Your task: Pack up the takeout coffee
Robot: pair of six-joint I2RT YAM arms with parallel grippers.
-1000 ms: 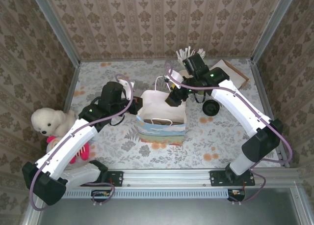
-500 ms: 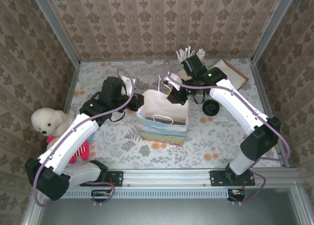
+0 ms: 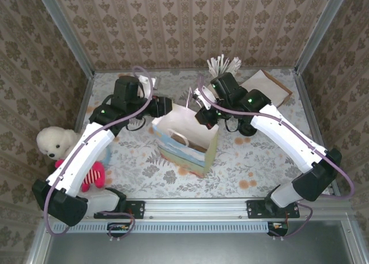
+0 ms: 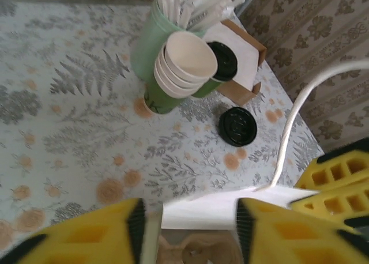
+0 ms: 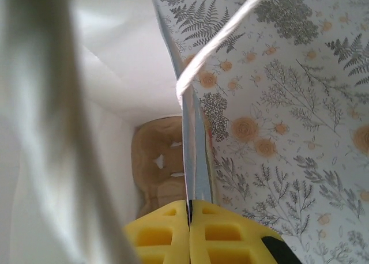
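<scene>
Coffee cup (image 4: pixel 223 59) half hidden behind stacked cups (image 4: pixel 184 62); right claw (image 5: pixel 189 211) clamped on bag (image 5: pixel 127 85), left claw (image 4: pixel 190 218) agape.

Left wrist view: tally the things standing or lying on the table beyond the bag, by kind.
Lidded green coffee cup: 1
Stack of lidless green cups: 1
Loose black lid: 1
Green cutlery holder: 1
Napkin holder: 1
Total: 5
</scene>
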